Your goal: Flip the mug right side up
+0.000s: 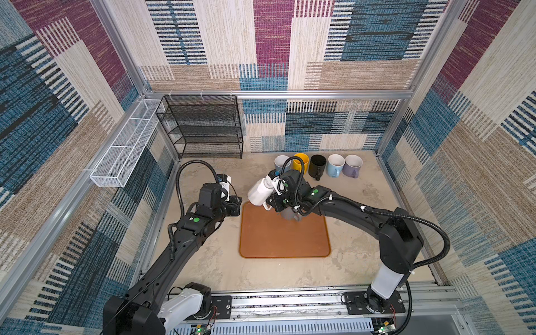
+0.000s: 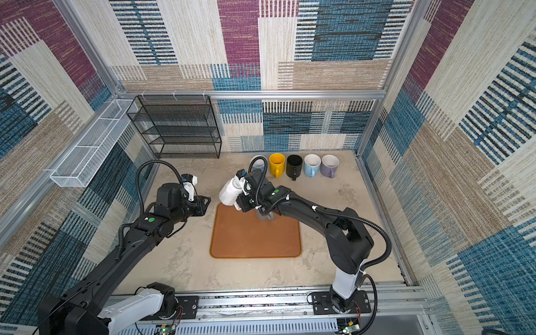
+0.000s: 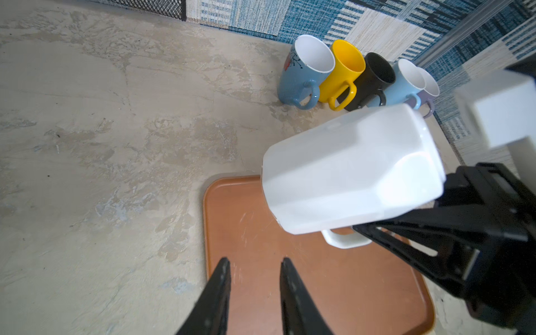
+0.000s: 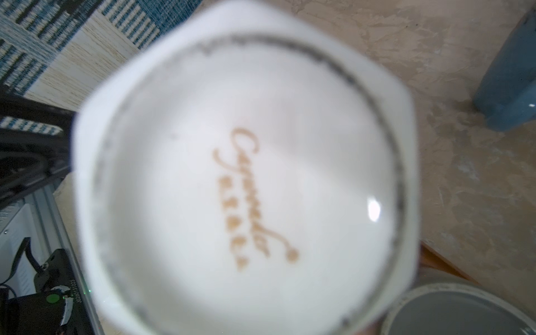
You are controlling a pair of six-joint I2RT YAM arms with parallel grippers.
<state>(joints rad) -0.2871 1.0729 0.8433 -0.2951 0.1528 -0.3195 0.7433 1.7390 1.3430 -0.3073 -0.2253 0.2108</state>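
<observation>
Scene viewed from the front of the cell. The beige mottled table [image 1: 362, 261] carries, against its far edge, a black mesh rack [image 1: 203, 127]. A long white wire basket [image 1: 124, 150] is fixed along the left wall. A brown tray [image 1: 284, 240] lies flat near the middle of the table.

Both arms reach in from the front rail. The right arm bends across the tray's far edge and the left arm stops just short of its far-left corner.

The white mug [image 1: 259, 193] hangs in the air over that far-left corner, clear of the tray. It is tipped onto its side with the mouth toward the left arm, the handle underneath and the base toward the right wrist camera, whose view it nearly fills [image 4: 246, 174].

A grey mug [image 1: 287, 215] stands on the tray beneath the right arm, largely hidden. I cannot tell whether it is upright.

Five mugs stand upright in a row at the back wall: patterned blue mug [image 3: 304, 72], yellow mug [image 3: 345, 69], black mug [image 3: 374, 78], light blue mug [image 3: 403, 81] and lavender mug [image 3: 429, 87].

The right gripper [image 3: 362, 232] is pinched on the white mug's handle. The left gripper [image 3: 255, 264] hovers over the tray's edge, its fingers spread with a clear gap and nothing between them.
</observation>
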